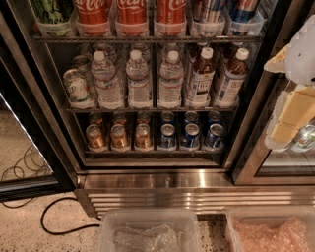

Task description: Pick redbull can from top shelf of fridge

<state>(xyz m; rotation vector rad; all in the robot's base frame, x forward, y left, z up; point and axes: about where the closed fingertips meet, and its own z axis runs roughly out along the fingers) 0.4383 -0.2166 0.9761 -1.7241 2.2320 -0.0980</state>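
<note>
Now my fingers hang by the right frame of the fridge, below the redbull can on the top shelf; they are wide apart.

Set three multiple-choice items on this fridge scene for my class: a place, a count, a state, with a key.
1. Where is the claw? A right of the fridge shelves; B left of them; C inside, between them.
2. How many Coca-Cola cans front the top shelf? A one; B three; C six.
3. The redbull can is: A upright on the top shelf; B held by the claw; C lying flat.
Key: 1A, it hangs at the right edge; 2B, three red cans show; 3A, it stands apart from the claw.
</note>
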